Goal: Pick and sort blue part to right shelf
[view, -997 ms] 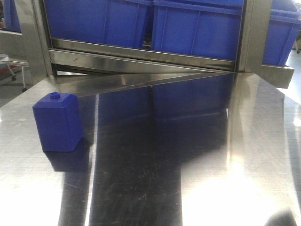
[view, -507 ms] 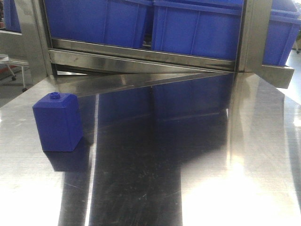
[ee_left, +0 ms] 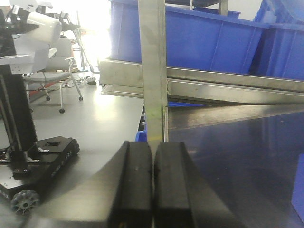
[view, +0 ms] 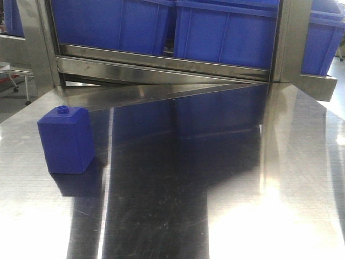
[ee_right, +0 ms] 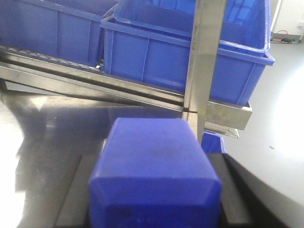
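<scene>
blue part is clamped in the right hand, wedged between the two dark fingers and filling most of the right wrist view. only its flat body and bevelled edges are seen from there, so the cap end can't be made out. straight ahead of that hand a steel upright is seen, with a blue bin sat on the shelf rail just behind it. the tabletop is spread out below and ahead of the hand.

left hand is clenched with nothing in it, its two black pads pressed flat together. ahead of it another steel post is lined up almost dead centre, and more blue bins are parked beyond on the rail.

a second blue block with a round knob is stood upright on the shiny tabletop in the front view. where it sits relative to either hand can't be told.
</scene>
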You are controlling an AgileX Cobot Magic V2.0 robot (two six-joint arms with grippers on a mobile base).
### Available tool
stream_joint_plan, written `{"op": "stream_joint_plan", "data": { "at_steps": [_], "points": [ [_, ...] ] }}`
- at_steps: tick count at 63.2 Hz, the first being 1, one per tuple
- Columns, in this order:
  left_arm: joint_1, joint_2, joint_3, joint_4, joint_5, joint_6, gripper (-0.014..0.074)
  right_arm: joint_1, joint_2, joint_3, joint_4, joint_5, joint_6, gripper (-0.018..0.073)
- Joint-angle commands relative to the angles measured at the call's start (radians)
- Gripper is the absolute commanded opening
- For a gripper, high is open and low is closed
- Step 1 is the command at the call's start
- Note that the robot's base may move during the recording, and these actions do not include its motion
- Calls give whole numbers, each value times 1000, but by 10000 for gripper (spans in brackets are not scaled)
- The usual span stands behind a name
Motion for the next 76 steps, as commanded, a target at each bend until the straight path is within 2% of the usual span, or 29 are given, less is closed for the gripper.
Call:
{"op": "stream_joint_plan", "data": {
  "at_steps": [1, 23, 30, 36, 42, 44, 51, 59, 66, 73, 76],
  "points": [
    [1, -21, 22, -6, -85, -2, 125, -8, 4, -29, -9, -92, 2, 300],
    [1, -21, 22, -24, -92, -4, 125, -8, 4, -29, -9, -92, 2, 300],
    [1, -3, 8, -85, -92, -39, 125, -8, 4, -29, -9, -92, 2, 300],
    [1, 53, -45, -94, -83, -97, 125, -8, 4, -29, -9, -92, 2, 300],
    [1, 135, -111, -109, -32, -226, 125, -8, 4, -29, -9, -92, 2, 300],
    [1, 161, -137, -109, -12, -245, 125, -8, 4, -29, -9, -92, 2, 300],
    [1, 280, -225, -109, 123, -248, 125, -8, 4, -29, -9, -92, 2, 300],
    [1, 406, -316, -123, 189, -248, 131, -8, 4, -29, -9, -92, 2, 300],
    [-9, 499, -367, -127, 193, -246, 252, -8, 4, -29, -9, -92, 2, 300],
    [-29, 595, -429, -126, 225, -246, 519, -8, 4, -29, -9, -92, 2, 300],
    [-34, 639, -452, -126, 233, -246, 605, -8, 4, -29, -9, -92, 2, 300]
  ]
}}
